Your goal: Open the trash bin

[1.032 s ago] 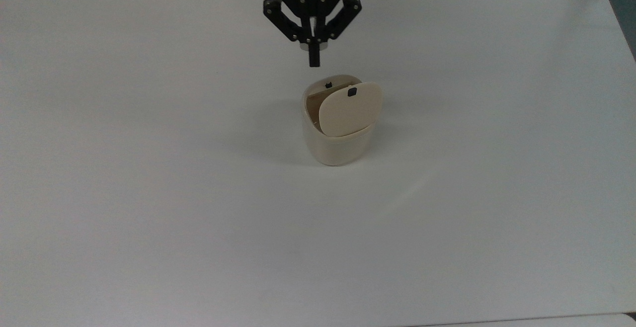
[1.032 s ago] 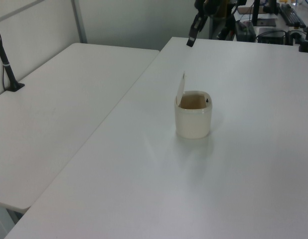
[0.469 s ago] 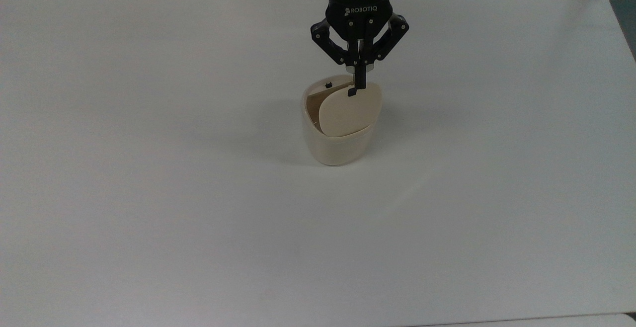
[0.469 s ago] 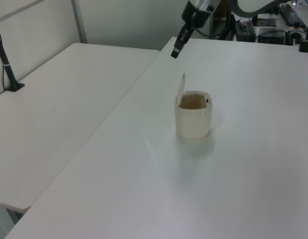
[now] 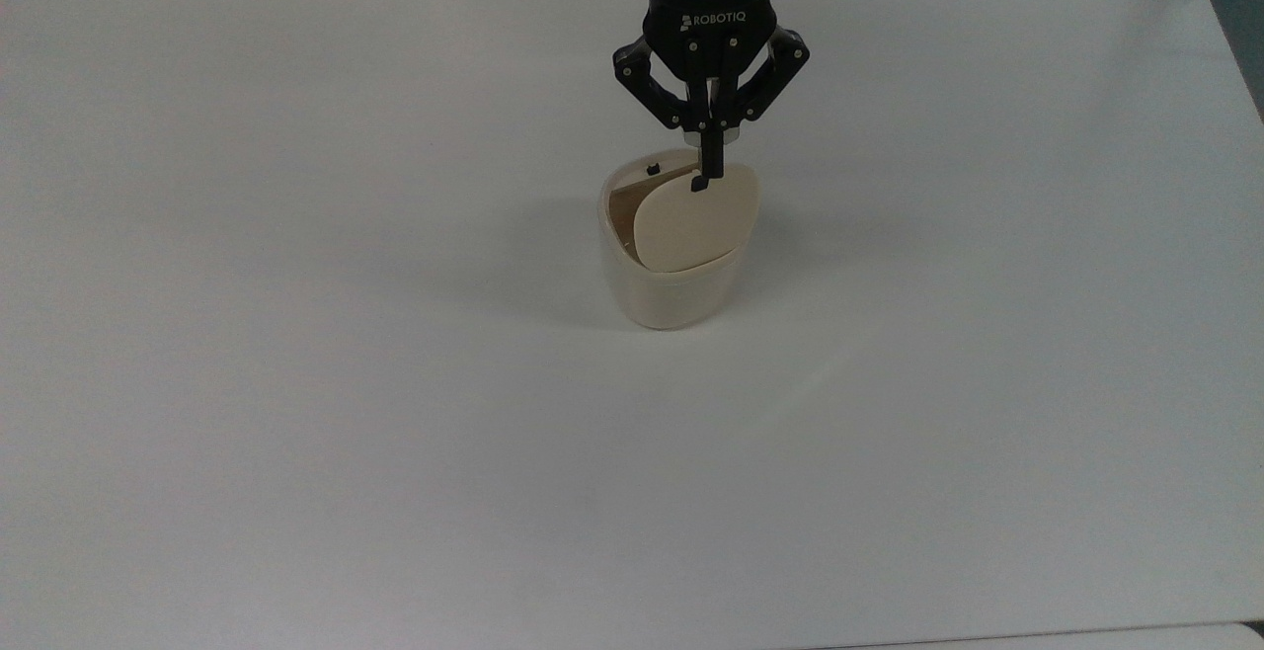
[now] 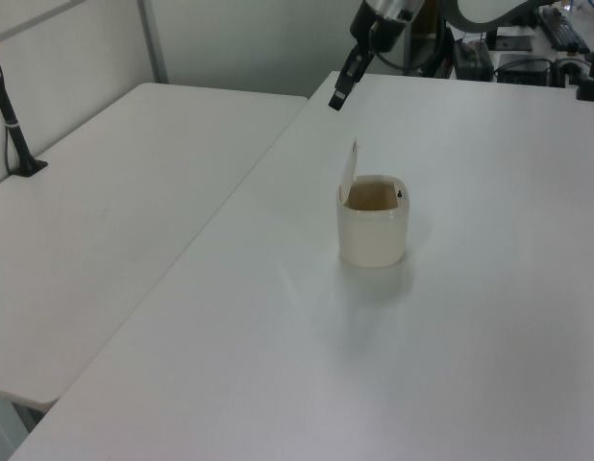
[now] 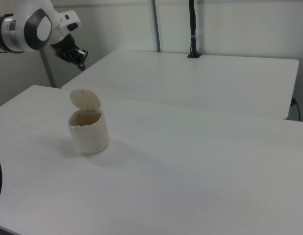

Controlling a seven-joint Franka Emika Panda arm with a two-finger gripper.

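Cream trash bin (image 5: 671, 280) lid (image 5: 691, 218) raised; gripper (image 5: 709, 168) fingertips well above lid.

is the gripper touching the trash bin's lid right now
No: in the left view the gripper hangs in the air well above and apart from the upright lid of the trash bin.

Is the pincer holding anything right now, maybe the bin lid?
Nothing is held. The pincer is shut on itself, up in the air apart from the trash bin, whose lid stands raised.

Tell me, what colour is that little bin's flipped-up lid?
Cream-beige, matching the trash bin; the lid bears a small black square, clearest in the top view.
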